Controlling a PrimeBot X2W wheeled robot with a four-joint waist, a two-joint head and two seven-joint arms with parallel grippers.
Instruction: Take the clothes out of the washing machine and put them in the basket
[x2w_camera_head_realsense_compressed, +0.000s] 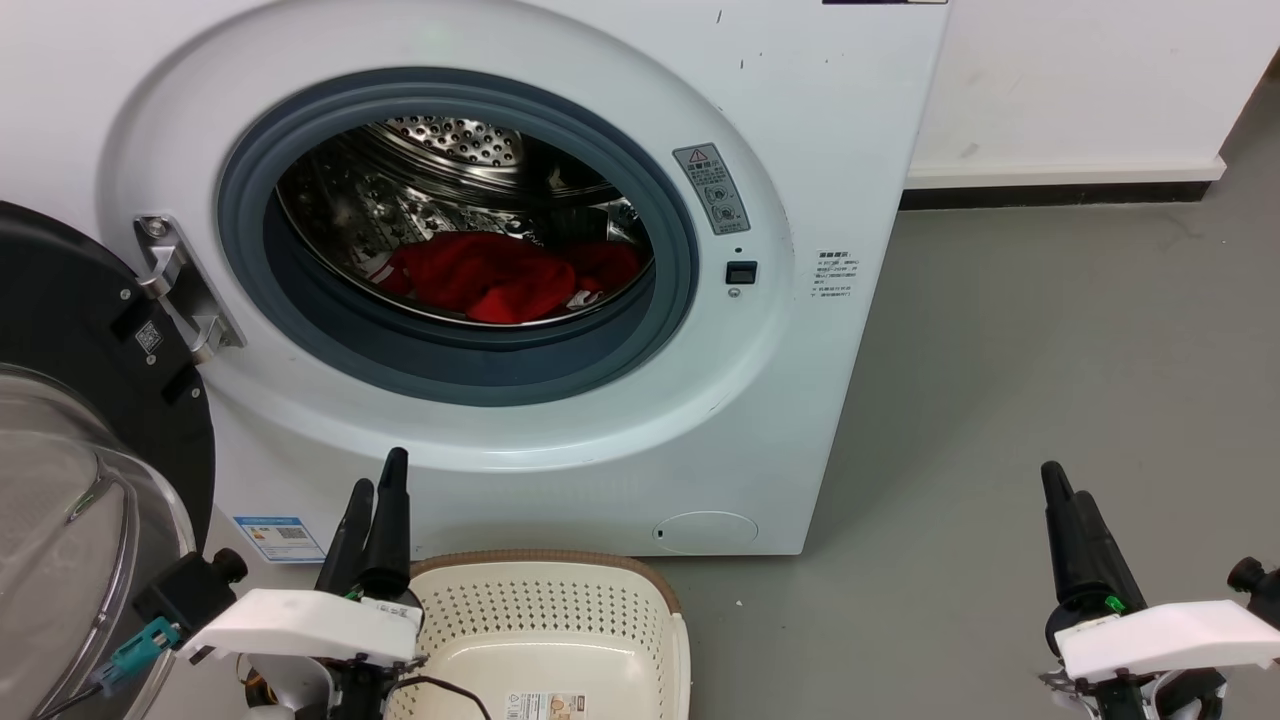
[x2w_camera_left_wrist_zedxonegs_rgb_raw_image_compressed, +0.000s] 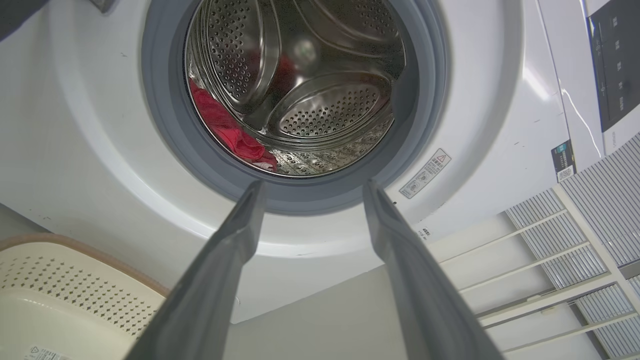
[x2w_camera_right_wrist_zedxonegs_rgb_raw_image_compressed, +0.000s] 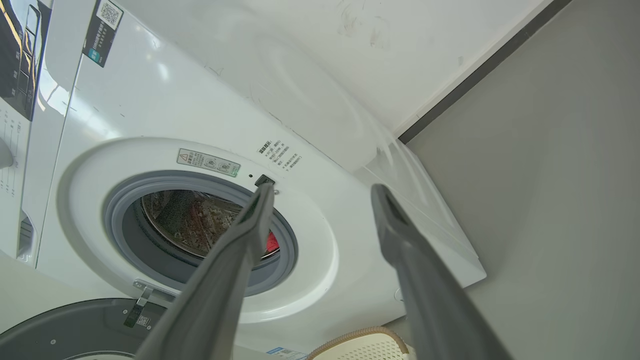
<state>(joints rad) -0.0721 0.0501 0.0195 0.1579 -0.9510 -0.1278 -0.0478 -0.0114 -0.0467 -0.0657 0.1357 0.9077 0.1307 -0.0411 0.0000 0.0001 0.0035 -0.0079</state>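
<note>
Clothes (x2w_camera_head_realsense_compressed: 490, 275), red, lie low in the drum of the washing machine (x2w_camera_head_realsense_compressed: 800, 150), its door (x2w_camera_head_realsense_compressed: 60, 300) swung wide at left. Left gripper (x2w_camera_head_realsense_compressed: 380, 472) and right gripper (x2w_camera_head_realsense_compressed: 1062, 487) hover empty, fingers spread. The basket (x2w_camera_head_realsense_compressed: 545, 600) sits beside the left one. Bare floor (x2w_camera_head_realsense_compressed: 1050, 350) stretches rightward. The print on the warning sticker (x2w_camera_head_realsense_compressed: 711, 187) is too small to read.

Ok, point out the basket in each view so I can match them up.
Head view: basket at bottom centre, in front of the washer.
Left wrist view: lower left corner.
Right wrist view: bottom edge, right of centre.
Shared landmark: warning sticker on the washer front.
</note>
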